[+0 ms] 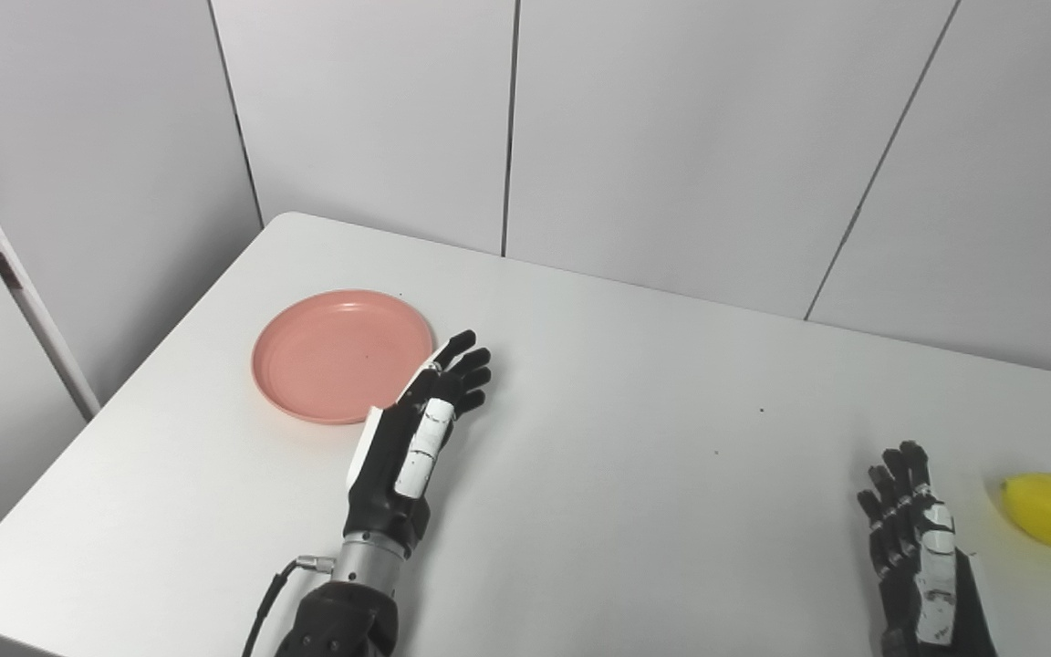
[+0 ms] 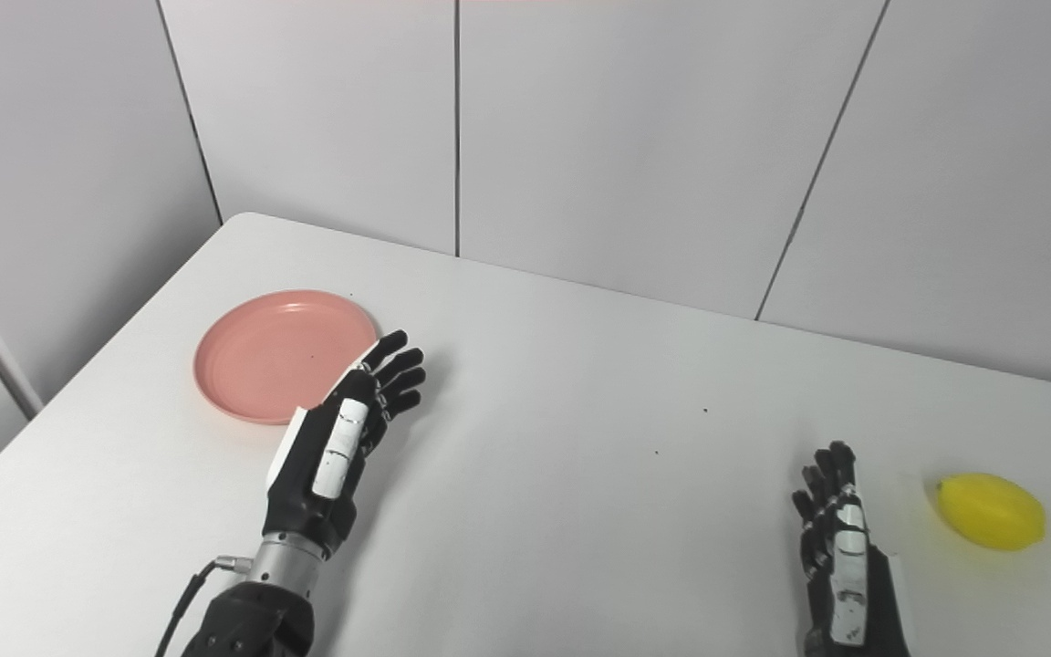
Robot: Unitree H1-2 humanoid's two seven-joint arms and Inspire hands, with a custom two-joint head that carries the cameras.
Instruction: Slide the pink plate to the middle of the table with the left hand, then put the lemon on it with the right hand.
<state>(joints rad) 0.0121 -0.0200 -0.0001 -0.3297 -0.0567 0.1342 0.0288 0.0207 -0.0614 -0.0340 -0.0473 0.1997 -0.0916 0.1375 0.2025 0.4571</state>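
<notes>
My left hand (image 1: 416, 429) lay beside the pink plate (image 1: 329, 351), my right hand (image 2: 840, 557) waited near the lemon (image 2: 991, 509)

My left hand was released, fingers stretched out and a little apart, holding nothing; it reached forward over the white table (image 1: 635, 401) with its fingers pointing away from me, its edge just at the plate's near right rim, though I could not tell if it touched. The plate sat on the left part of the table, well off the middle, with nothing in it. My right hand was also loose and empty, fingers straight, low at the right front. The lemon lay on the table just to its right, apart from it. A grey panelled wall (image 2: 635, 137) stood behind the table
</notes>
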